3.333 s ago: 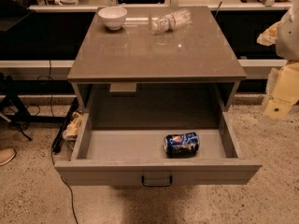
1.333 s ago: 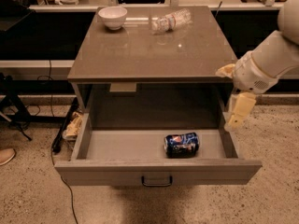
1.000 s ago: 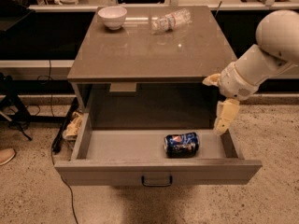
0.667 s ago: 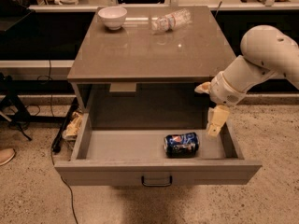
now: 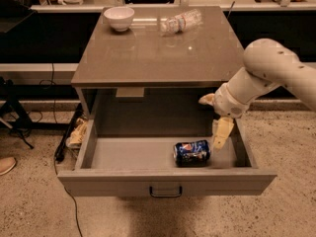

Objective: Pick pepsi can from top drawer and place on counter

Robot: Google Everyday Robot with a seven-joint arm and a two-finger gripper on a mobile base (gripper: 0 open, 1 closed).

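The pepsi can [image 5: 191,152] lies on its side in the open top drawer [image 5: 165,181], right of the middle and near the front panel. My gripper [image 5: 213,117] hangs over the drawer's right part, just above and right of the can, not touching it. Its fingers [image 5: 221,133] are spread apart and empty; one points down beside the can, the other sits up near the cabinet's edge. The counter [image 5: 158,48] is the glossy grey-brown top behind the drawer.
A white bowl [image 5: 119,18] stands at the counter's back left. A clear plastic water bottle [image 5: 180,21] lies at its back middle. Cables and a crumpled bag [image 5: 76,132] lie on the floor left of the cabinet. A long pale ledge [image 5: 163,6] runs behind.
My arm has swung in from the right and come down over the drawer, bringing the gripper close to the can. The can has not moved.
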